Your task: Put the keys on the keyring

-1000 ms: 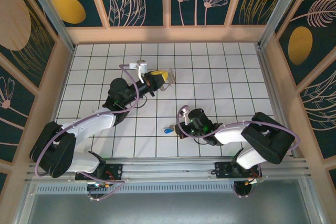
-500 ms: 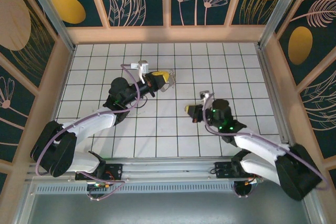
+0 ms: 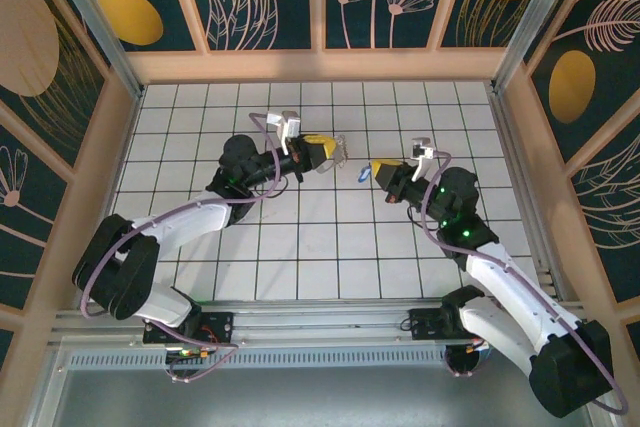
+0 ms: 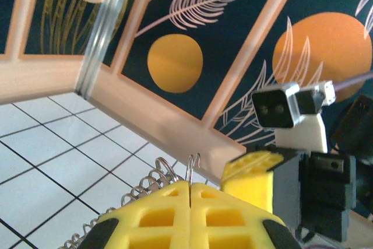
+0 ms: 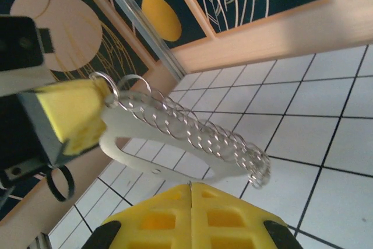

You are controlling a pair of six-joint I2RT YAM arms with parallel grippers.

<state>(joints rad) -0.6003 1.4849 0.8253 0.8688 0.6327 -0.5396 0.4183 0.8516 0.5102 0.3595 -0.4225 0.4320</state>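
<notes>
Both arms are up off the tiled table [image 3: 200, 107], tips facing each other at far-ctr, w/ a small gap btwn them. Your left pincer [image 3: 331, 151] is clamped on the keyring [image 5: 186, 129]. In the right wrist cam its yellow pad pinches one end of the pale loop. In its own cam the fingers are pressed together w/ wire coils poking up above them. Your right pincer [image 3: 378, 168] is closed tight too. A blue speck at its tip in the top cam reads as the key [image 3: 362, 176], so I judge it's clamped on that; the blade is hidden.

What the next move turns on:
- **Axis:** the keyring's long axis runs approx front-back, across the left pincer's tip, w/ the free coiled end nearest the key.
- **Position:** the key sits just right of that free end, close but not touching as far as I can tell.
- **Arm:** the right arm carries the key, so it does the feeding.
- **Alignment:** you need the key's hole lined up w/ a coil end, which is too small to make out.
- **Risk:** the loop is held at one end only, so it prob. flexes away when pushed.
</notes>
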